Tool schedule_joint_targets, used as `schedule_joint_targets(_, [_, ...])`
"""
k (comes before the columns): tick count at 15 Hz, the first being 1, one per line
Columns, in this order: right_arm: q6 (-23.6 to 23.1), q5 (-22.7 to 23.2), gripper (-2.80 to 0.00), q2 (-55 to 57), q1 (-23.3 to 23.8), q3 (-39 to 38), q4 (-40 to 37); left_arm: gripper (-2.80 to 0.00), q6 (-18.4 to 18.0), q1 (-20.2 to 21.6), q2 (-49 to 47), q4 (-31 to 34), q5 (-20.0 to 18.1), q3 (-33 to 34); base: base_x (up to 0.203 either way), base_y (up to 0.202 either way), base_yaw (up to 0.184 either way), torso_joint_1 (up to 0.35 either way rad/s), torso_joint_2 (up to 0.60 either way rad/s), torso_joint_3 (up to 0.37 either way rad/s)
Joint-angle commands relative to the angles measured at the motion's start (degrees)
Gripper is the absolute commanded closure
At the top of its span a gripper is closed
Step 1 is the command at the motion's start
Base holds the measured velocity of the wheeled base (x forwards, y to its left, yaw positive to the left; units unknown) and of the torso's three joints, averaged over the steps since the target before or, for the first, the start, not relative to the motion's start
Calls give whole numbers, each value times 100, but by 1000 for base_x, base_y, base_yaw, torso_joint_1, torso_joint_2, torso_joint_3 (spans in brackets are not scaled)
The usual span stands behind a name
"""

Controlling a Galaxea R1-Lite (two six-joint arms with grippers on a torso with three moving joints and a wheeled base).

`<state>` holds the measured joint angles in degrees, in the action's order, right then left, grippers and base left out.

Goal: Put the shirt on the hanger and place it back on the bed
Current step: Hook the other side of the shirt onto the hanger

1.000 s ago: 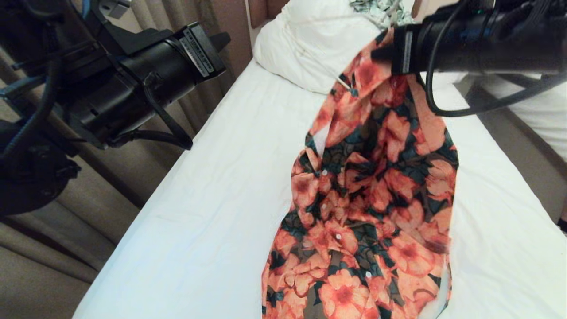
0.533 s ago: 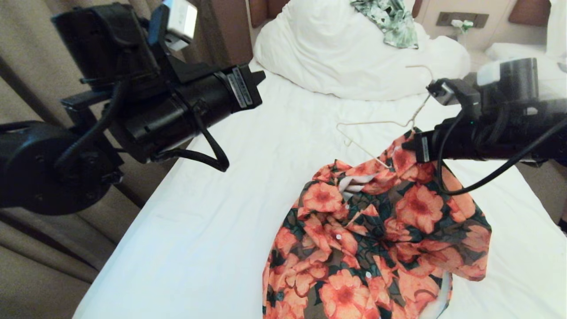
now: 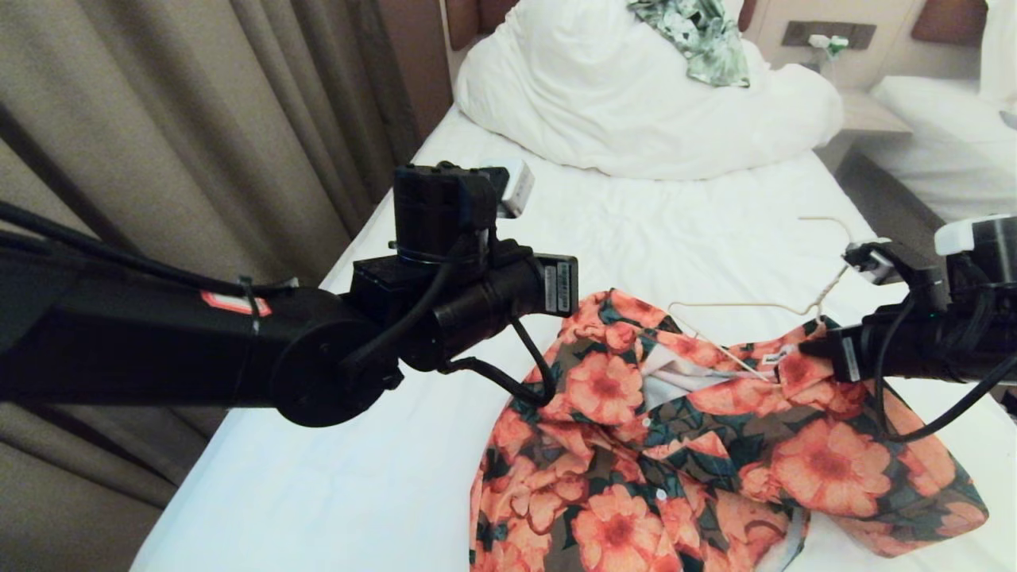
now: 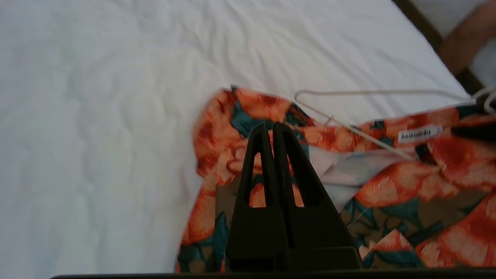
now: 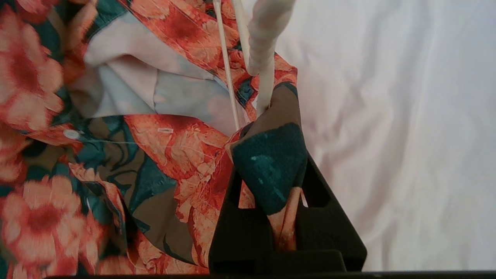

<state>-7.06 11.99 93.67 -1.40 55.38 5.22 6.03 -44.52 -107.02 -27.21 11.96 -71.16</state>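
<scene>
Lying crumpled on the near right part of the bed (image 3: 381,445), the shirt (image 3: 675,469) spreads its orange flowers over the white sheet, collar end toward the far side and white neck label facing up. The hanger (image 3: 743,306) sits at that collar end: one thin wire arm runs down into the neck opening, the other stands clear above the sheet, and the hook curves away to the far right. The right gripper (image 5: 271,170) reaches in from the right, its fingers (image 5: 232,201) clenched on a fold of the shirt's collar fabric just beside the hanger's neck. The left gripper (image 4: 270,130) comes in from the left and hovers over the shirt's left shoulder, fingers (image 4: 286,162) pressed together and holding nothing. At the far end lie a bunched duvet (image 3: 636,95) and a leaf-print garment (image 3: 695,40) on top of it.
</scene>
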Motion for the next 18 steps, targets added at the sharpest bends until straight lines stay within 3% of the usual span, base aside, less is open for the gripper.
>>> schedule_joint_targets(1, [-262,1037,0,9,691,-337,152,0,12,-206,-324,5,43,-7,0,0,0,0,0,0])
schedule_joint_targets(3, [-713,1589,0,371,1111,-440,225,0,12,-306,-538,2,137,-19,0,0,0,0,0,0])
schedule_joint_targets(5, [-834,2074,0,648,1229,-527,389,0,13,-517,-825,-4,293,-51,0,0,0,0,0,0])
schedule_joint_targets(8, [-877,2131,0,957,1229,-613,920,0,21,-842,-1132,-13,472,-26,0,0,0,0,0,0])
schedule_joint_targets(11, [-915,2123,0,969,1212,-540,937,0,27,-1154,-1552,-74,679,-24,0,0,0,0,0,0])
schedule_joint_targets(12, [-922,2123,0,962,1212,-500,937,-280,29,-1311,-1647,-142,796,0,0,0,0,0,0,0])
schedule_joint_targets(16, [-929,2123,0,901,1203,-447,917,-280,16,-1837,-1712,-854,1094,215,0,0,0,0,0,0])
schedule_joint_targets(18, [-929,2140,0,784,1158,-440,882,-280,-217,-1952,-1987,-1276,1235,253,0,0,0,0,0,0])
